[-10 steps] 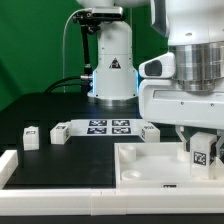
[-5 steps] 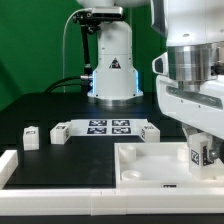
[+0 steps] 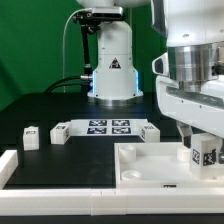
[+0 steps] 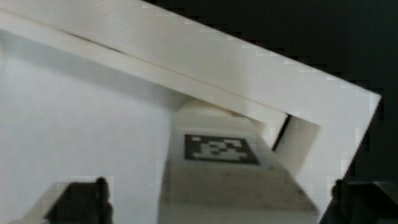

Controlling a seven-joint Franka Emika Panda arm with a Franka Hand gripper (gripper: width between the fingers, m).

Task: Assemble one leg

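The leg (image 3: 206, 154), a stubby white post with a square tag, stands upright at the right end of the white tray-like top (image 3: 140, 160). My gripper (image 3: 205, 148) is lowered round it. In the wrist view the leg (image 4: 222, 150) runs between my two dark fingers (image 4: 79, 203), with a strip of tray floor showing between one finger and the leg and a thin gap at the other. The gripper (image 4: 222, 192) is open and straddles the leg. The tray's corner walls (image 4: 160, 50) rise behind it.
The marker board (image 3: 108, 126) lies at mid table. Three more small white legs rest near it: one at the exterior view's left (image 3: 31, 137), one beside the board (image 3: 60, 131) and one at its right end (image 3: 150, 131). A white rail (image 3: 8, 166) lies at the front left.
The wrist has turned about the leg since one second ago. The visible part of the leg's tag now sits slightly further to the exterior view's right. The tray and loose legs have not moved.
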